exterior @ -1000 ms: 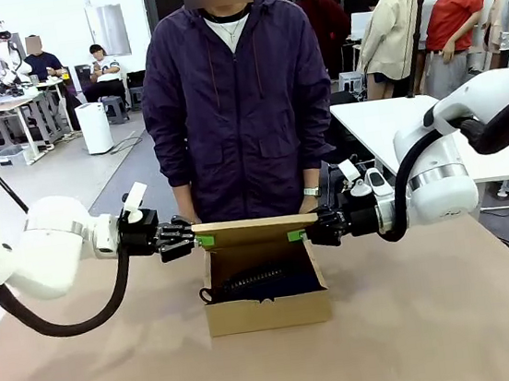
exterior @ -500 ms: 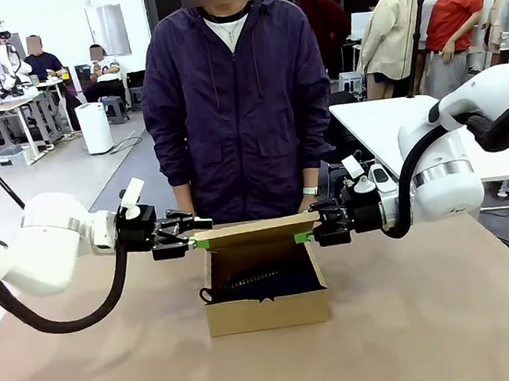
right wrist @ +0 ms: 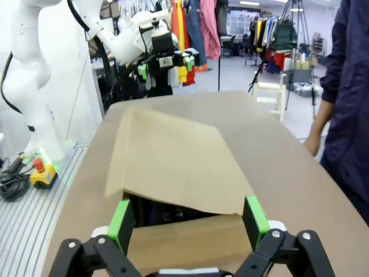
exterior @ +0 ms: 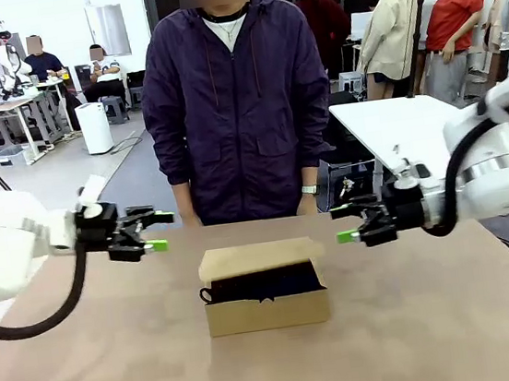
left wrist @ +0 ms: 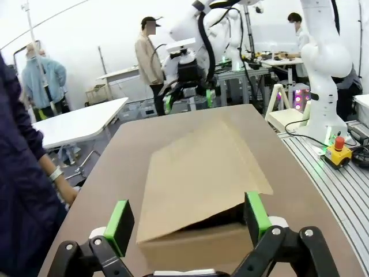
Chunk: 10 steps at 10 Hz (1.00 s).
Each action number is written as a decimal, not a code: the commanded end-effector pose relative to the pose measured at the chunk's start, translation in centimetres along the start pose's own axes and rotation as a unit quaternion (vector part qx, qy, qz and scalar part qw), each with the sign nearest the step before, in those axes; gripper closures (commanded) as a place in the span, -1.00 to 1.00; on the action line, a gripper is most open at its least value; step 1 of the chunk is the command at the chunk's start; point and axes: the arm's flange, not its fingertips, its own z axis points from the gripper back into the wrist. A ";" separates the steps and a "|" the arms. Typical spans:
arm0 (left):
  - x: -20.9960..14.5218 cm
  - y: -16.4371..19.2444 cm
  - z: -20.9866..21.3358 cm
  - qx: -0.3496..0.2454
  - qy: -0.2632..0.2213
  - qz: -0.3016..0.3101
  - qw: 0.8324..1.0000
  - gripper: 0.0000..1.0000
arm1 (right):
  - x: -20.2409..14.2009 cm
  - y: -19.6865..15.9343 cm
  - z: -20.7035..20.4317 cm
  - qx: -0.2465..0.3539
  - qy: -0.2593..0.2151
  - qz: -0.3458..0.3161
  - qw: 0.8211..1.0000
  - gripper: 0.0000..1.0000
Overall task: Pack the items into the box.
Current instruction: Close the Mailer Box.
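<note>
1. Cardboard box (exterior: 266,299) sat at the middle of the brown table (exterior: 439,335), its long front wall facing the robot's side.
2. Lid flap (exterior: 258,257) lay slanted over the opening, not fully down; a dark gap remained under its front edge.
3. Through that gap the front view showed dark contents (exterior: 264,285), with a small black loop poking out at the box's 9 o'clock corner. Which item was which could not be told.
4. Left gripper (exterior: 155,231) hung above the table at the box's 10 o'clock, apart from it, fingers pointing toward the box. Jaws stood wide, nothing between the green pads.
5. Right gripper (exterior: 342,221) hung at the box's 2 o'clock, likewise apart, fingers pointing inward. Jaws wide, nothing held.
6. Left wrist view: green pads (left wrist: 120,218) spread to either side of the box (left wrist: 196,248), with the flap (left wrist: 199,173) rising away from the camera and the end wall showing below it. The other arm's gripper (left wrist: 185,95) faced in from beyond the far end.
7. Right wrist view: same layout mirrored; pads (right wrist: 253,214) flanked the box (right wrist: 190,242), the flap (right wrist: 173,161) was propped over a dark interior, and the left gripper (right wrist: 167,60) showed beyond the far end.
8. Person in a dark purple jacket (exterior: 239,99) stood at 12 o'clock behind the table, arms down, a watch (exterior: 309,190) on one wrist.
</note>
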 end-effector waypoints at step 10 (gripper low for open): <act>-4.5 3.6 -10.3 -0.101 0.014 0.055 0.993 -1.00 | 0.5 -4.4 -10.7 -0.040 0.023 -0.072 0.996 -1.00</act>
